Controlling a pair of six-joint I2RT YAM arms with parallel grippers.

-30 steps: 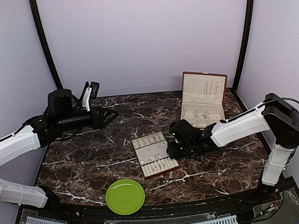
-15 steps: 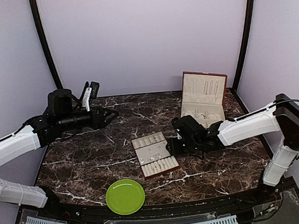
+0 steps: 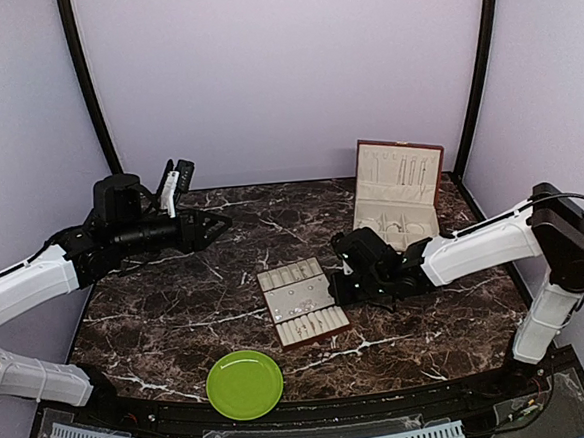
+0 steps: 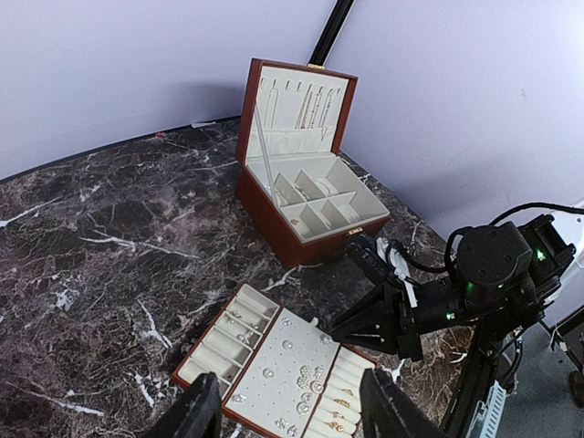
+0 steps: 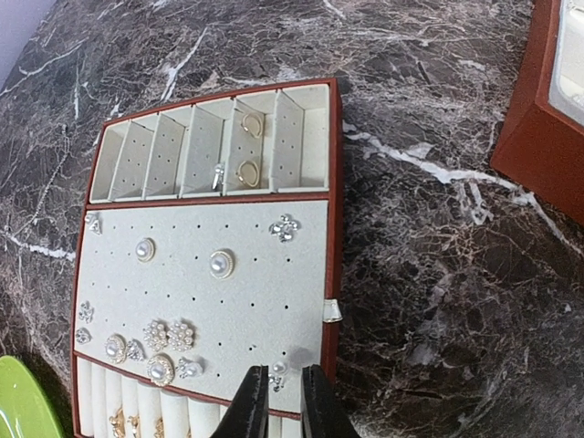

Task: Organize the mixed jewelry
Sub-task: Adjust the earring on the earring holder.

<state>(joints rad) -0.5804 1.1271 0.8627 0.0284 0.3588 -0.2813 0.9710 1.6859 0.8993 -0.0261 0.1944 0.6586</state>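
**Mixed jewelry** (image 5: 169,336): pearl studs, sparkly clusters and small rings. All sit in the cream tray (image 5: 334,182) at mid tabletop (image 3: 177,297), between the green plate (image 3: 244,383) at the near edge and the open box (image 3: 398,186) at the far right corner.

**Right gripper** (image 5: 280,397): fingers drawn nearly together at the tray's right edge, tips at a small pearl stud, possibly pinching it.

**Left gripper** (image 4: 290,406): fingers apart, empty, raised over the far left.

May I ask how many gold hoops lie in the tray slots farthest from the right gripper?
2, both in one slot: one hoop at its outer end, the other beside the studded panel.
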